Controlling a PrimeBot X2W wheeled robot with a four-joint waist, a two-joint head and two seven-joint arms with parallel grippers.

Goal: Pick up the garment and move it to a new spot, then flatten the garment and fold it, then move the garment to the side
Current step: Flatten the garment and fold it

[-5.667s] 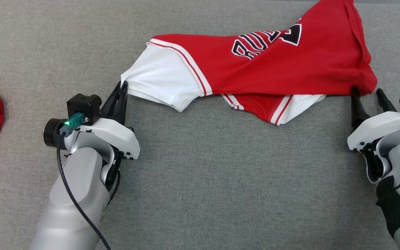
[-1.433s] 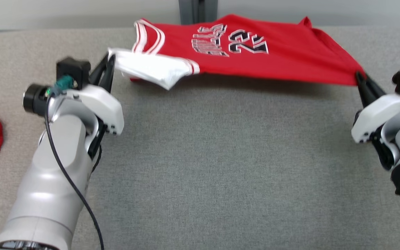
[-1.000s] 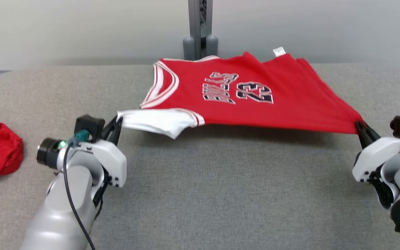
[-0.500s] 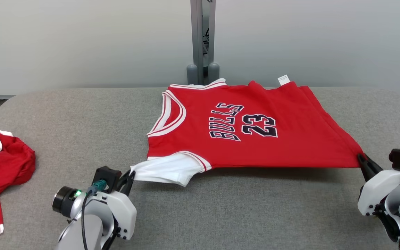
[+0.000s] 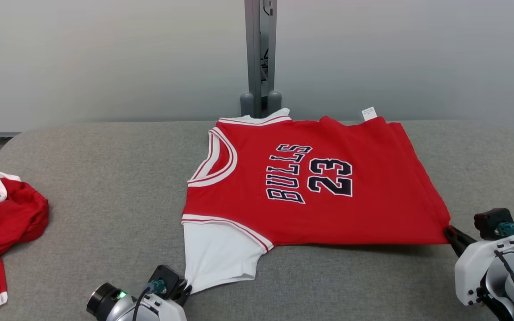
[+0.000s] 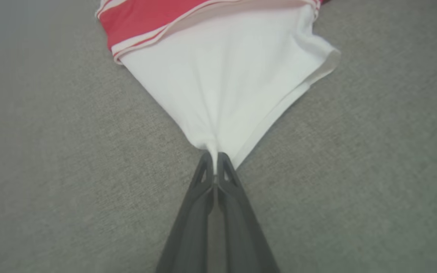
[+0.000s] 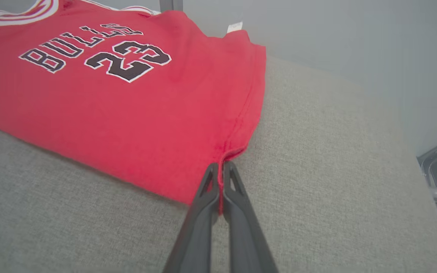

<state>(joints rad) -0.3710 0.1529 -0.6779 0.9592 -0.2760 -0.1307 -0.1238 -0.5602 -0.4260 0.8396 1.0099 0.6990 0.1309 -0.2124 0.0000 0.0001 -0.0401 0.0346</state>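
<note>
The jersey lies print-up on the grey table, towards its far middle, with the neck opening to the left and the hem to the right. Its white sleeve runs towards the near edge and tapers to a point. A few seconds ago the jersey was doubled over with its lettering half hidden. Now "BULLS 23" reads whole and the cloth is spread out. Half a second ago the sleeve was bunched and drawn off to the left with shadow under the near edge. It now fans out flat, and the red body sits closer to the table, though a thin shadow remains under the near edge by the right corner.

The left gripper has its jaws pressed together on the sleeve's tip. The right gripper pinches the near hem corner the same way. Both sit lower in the head view than before, but the camera has also tilted.

There are two garments, the jersey and a crumpled red heap at the table's left edge. There are also two grippers, one white label at the far hem, and one grey post behind the table.
</note>
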